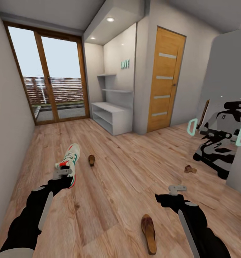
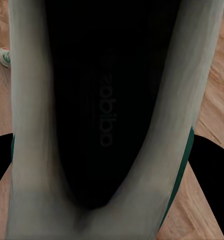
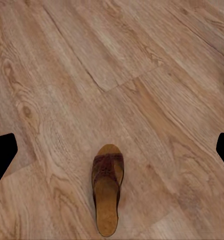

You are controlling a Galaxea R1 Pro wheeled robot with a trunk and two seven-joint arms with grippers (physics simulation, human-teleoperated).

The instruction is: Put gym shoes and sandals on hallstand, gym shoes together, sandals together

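Left end effector [image 1: 63,173] is clamped on a sneaker [image 1: 69,162], held off the floor [image 1: 109,186] with the toe pointing away toward the rack [image 1: 111,116]; left wrist view looks straight into that sneaker's dark inside [image 2: 104,110], white rim either side, and a second sneaker [image 2: 4,56] lies on the floor at the frame edge. Right end effector [image 1: 178,188] hangs over bare floor, holding nothing; its fingers look spread, since the right wrist view has the dark tips at opposite edges. One sandal [image 1: 149,233] lies flat on the floor near the right arm, tan insole up; same sandal [image 3: 107,188] sits between the fingertips' lines in the right wrist view, well below them. Second sandal [image 1: 91,159] lies just right of the held sneaker, on the floor. Small brown item [image 1: 190,169] by the mirror [image 1: 224,71], too small to tell. Rack stands white against the far wall beside the door [image 1: 165,79]; its top and shelves look bare.
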